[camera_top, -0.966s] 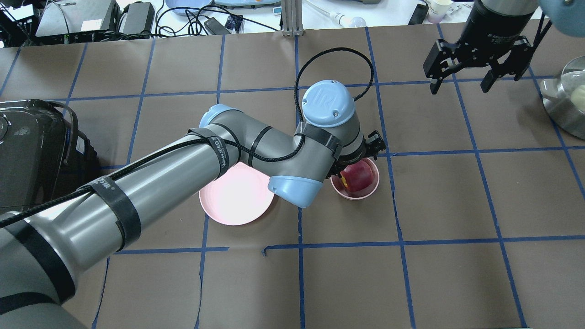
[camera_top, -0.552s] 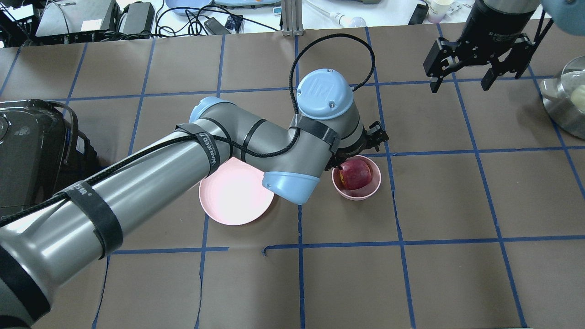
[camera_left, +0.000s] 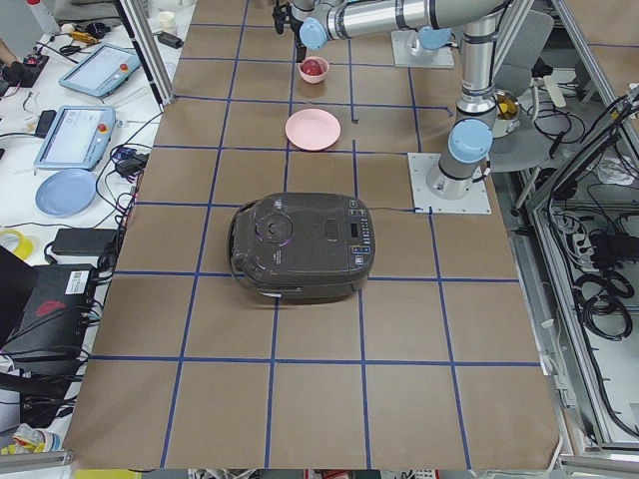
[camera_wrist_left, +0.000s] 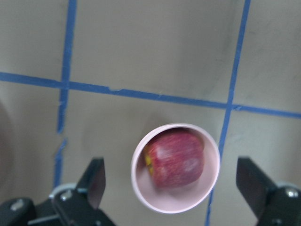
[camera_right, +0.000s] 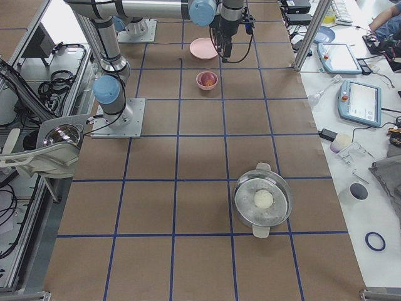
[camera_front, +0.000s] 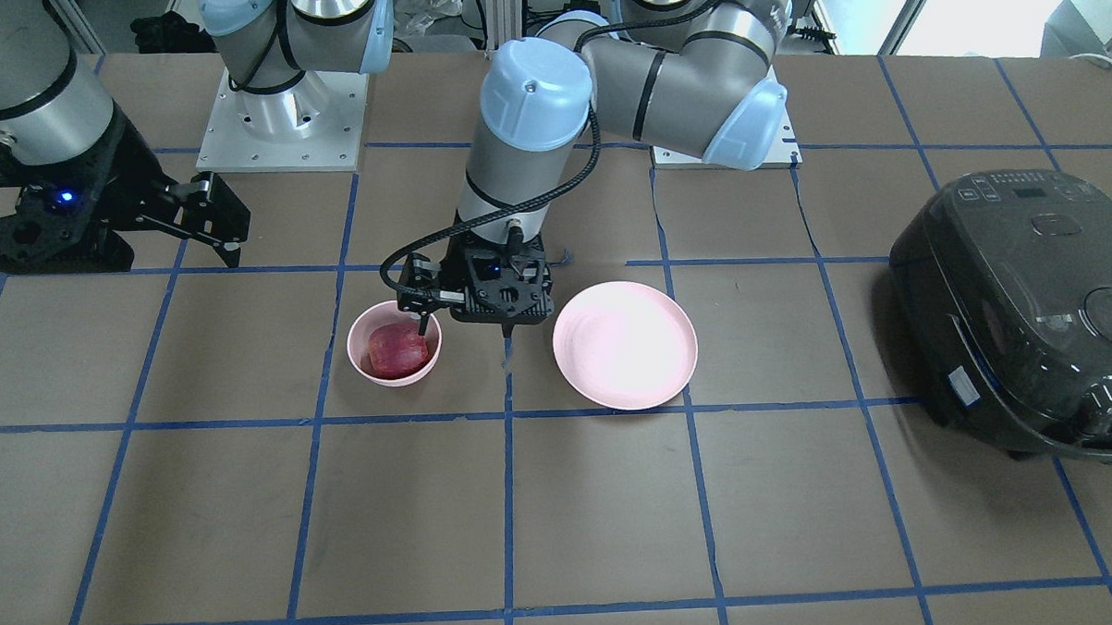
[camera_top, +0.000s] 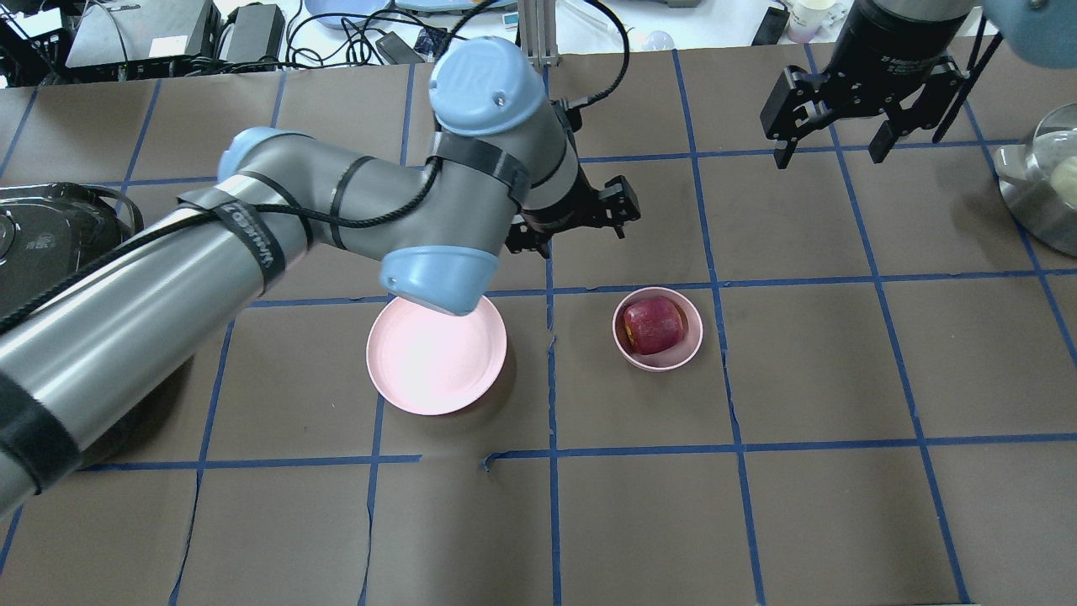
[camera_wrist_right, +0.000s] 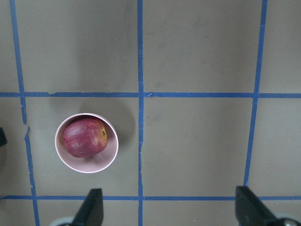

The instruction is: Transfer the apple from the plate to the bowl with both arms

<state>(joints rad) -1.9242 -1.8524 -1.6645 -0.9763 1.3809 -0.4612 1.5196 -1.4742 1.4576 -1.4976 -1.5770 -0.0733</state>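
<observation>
The apple [camera_top: 653, 326] is resting in the bowl [camera_top: 665, 364], w/ its yellowish patch turned twd the plate [camera_top: 437, 370]. The plate is lying near the bowl, apart from it, on the table [camera_top: 757, 522]. The L gripper [camera_wrist_left: 170, 162] is moving up & away from the bowl w/ fingers [camera_wrist_left: 96, 181] spread wide. In the L wrist view the apple is being framed betw. the two fingers, below them & touched by neither. In the front view one finger is being seen across the bowl's rim; contact cannot be told there. The R gripper [camera_top: 828, 157] is being held over the table's far R part, jaws wide & gripping nothing, well apart from apple & bowl. In the R wrist view the bowl is being shown off to one side, not betw. the pair.
</observation>
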